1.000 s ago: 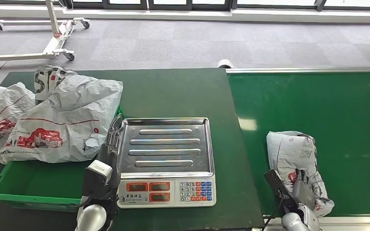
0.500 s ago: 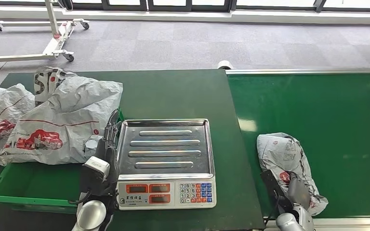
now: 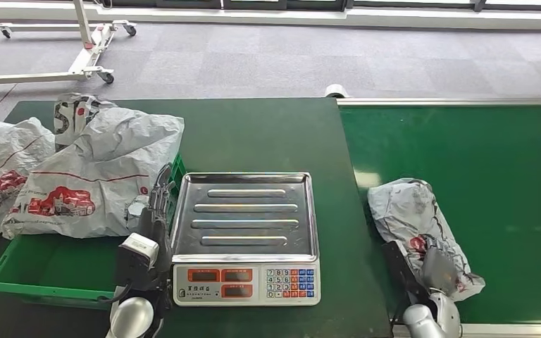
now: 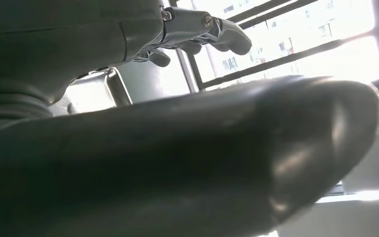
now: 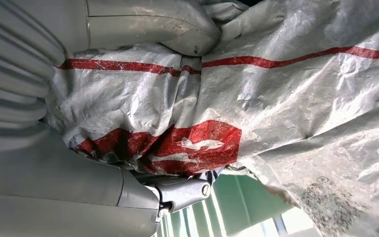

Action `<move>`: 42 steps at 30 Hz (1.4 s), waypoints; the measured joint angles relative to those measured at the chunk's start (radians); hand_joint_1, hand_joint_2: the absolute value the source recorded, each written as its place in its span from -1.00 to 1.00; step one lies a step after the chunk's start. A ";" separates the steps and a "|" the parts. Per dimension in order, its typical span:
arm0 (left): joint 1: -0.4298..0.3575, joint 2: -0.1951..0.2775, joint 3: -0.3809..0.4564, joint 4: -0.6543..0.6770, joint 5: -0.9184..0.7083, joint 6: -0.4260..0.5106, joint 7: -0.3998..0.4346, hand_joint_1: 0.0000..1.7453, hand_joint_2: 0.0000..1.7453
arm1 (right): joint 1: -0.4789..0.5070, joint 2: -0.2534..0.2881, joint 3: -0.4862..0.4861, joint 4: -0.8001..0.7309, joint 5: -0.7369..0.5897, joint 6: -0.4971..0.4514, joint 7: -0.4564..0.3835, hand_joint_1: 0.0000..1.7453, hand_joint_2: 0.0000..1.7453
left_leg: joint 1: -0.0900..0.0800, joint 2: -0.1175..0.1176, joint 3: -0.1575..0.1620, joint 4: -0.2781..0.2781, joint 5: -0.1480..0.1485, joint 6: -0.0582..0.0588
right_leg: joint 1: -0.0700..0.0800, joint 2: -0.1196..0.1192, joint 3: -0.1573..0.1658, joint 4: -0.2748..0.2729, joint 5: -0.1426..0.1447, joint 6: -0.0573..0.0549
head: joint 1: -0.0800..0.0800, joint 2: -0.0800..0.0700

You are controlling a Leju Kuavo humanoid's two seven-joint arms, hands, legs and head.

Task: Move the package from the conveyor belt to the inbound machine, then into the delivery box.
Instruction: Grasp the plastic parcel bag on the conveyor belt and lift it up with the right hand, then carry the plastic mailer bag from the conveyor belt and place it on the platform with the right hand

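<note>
Crinkled grey plastic with red print marks the package (image 3: pixel 423 232), which is held up above the green conveyor belt (image 3: pixel 493 176) near its front edge, over on the robot's right. The right hand (image 3: pixel 440 271) grips the package's near end; in the right wrist view the thick thumb (image 5: pixel 148 24) presses on top of the wrinkled film and a darker finger (image 5: pixel 177 192) curls under it, so the bag (image 5: pixel 276 98) is clamped between them. On the other side, the left hand (image 3: pixel 156 211) reaches forward in the gap between the scale (image 3: pixel 245 232) and the green delivery box (image 3: pixel 42 271), its fingers extended and apart with nothing between them. The scale sits on the dark green table (image 3: pixel 253 134), its ribbed steel tray (image 3: pixel 245 215) bare, the display and keypad facing the robot. Farther left, several grey parcels (image 3: pixel 91 176) are heaped over the box's far rim and the table. Beyond the table lies grey carpet (image 3: pixel 289 56), with a white wheeled frame (image 3: pixel 77 49) at the far left.
</note>
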 joint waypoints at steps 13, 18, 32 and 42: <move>0.025 0.002 0.029 -0.031 -0.003 -0.001 -0.014 -1.00 -1.00 | 0.065 -0.004 0.138 -0.699 0.118 0.028 0.102 1.00 1.00 | -0.003 -0.005 -0.009 0.000 0.002 0.000 | -0.003 -0.005 -0.010 0.003 0.000 0.000 | 0.000 0.000; 0.025 0.002 0.034 -0.032 -0.004 -0.001 -0.017 -1.00 -1.00 | 0.050 -0.012 0.207 -0.810 0.104 0.023 0.092 1.00 1.00 | -0.004 -0.005 -0.011 0.000 0.003 -0.001 | -0.004 -0.005 -0.011 0.004 0.000 0.000 | 0.000 0.000; -0.060 -0.004 0.070 0.087 -0.029 0.010 -0.017 -1.00 -1.00 | -0.136 0.038 0.643 -0.733 -0.315 0.370 -0.088 1.00 1.00 | -0.004 -0.006 -0.015 0.000 0.007 -0.004 | -0.003 -0.006 -0.017 0.008 0.002 -0.002 | 0.000 0.000; -0.070 -0.015 0.071 0.159 -0.028 0.043 -0.021 -1.00 -1.00 | -0.238 0.116 0.899 -0.584 -0.513 0.496 -0.095 -0.50 0.00 | -0.004 -0.008 -0.018 0.000 0.008 -0.005 | -0.003 -0.008 -0.020 0.009 0.002 -0.004 | 0.000 0.000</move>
